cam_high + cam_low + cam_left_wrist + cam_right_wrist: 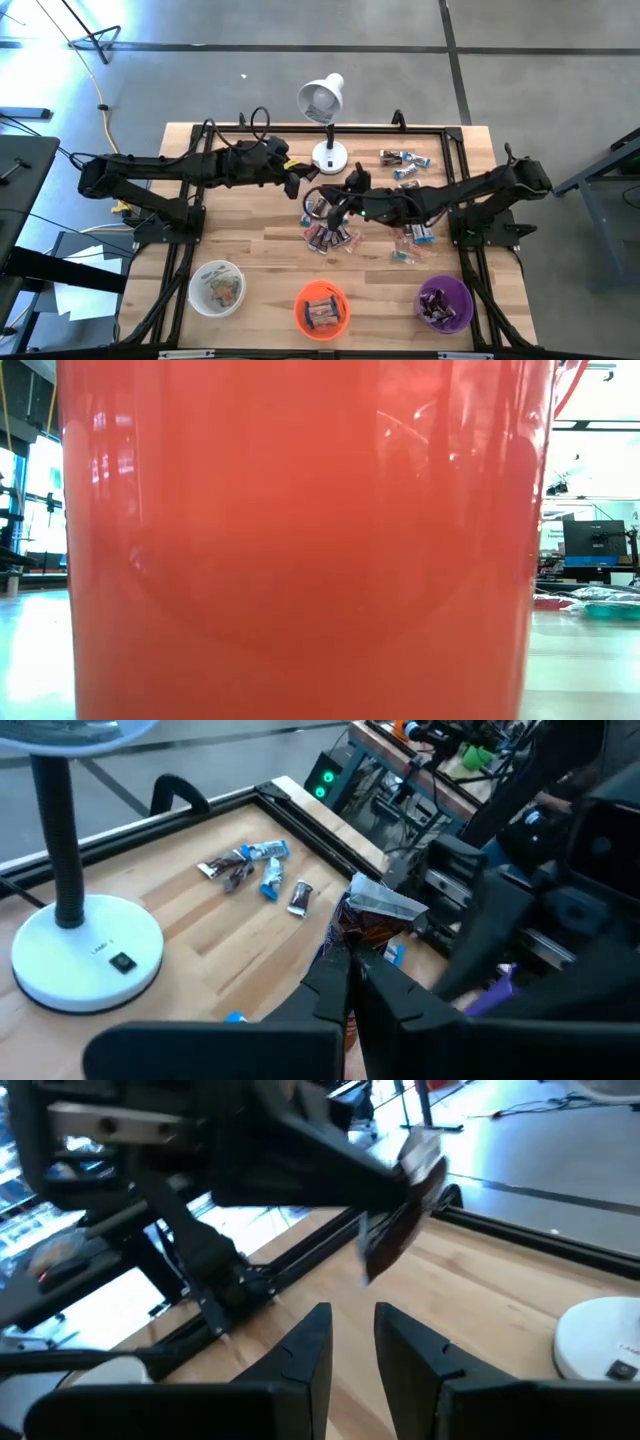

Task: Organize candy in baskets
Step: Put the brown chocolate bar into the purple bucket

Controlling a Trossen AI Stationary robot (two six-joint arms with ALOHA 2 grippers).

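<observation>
Filling nearly the whole low view, the orange basket (300, 560) is standing right against that camera. From above it is sitting at 6 o'clock on the counter (250, 240), with the white basket (193, 290) at 7 o'clock and the purple basket (467, 312) at 5 o'clock; all three are holding wrapped pieces.

The left hand (293, 182) is hanging just at 9 o'clock of the counter's middle, its fingers (330, 985) pressing together on a brown-and-silver candy (370, 920), which is sticking up clear of the wood. The right hand (335, 207) is reaching in from 3 o'clock and hovering close beside it, over the central pile. Its fingers (305, 1350) are standing a little apart with nothing between them, and the wood is showing through the gap.

Loose candy (330, 232) is lying in a heap at the middle. A smaller cluster is lying toward 4 o'clock and another toward 1 o'clock, beside the white desk lamp (329, 157), which is standing at 12 o'clock.

The counter is pale wooden planking, and a black rail (455, 150) is running round it. Grey concrete floor (500, 80) is spreading around it. Beyond the edge, the left wrist view is showing dark equipment with a green light (322, 785), and the low view is catching a monitor (592, 545) and bright windows.
</observation>
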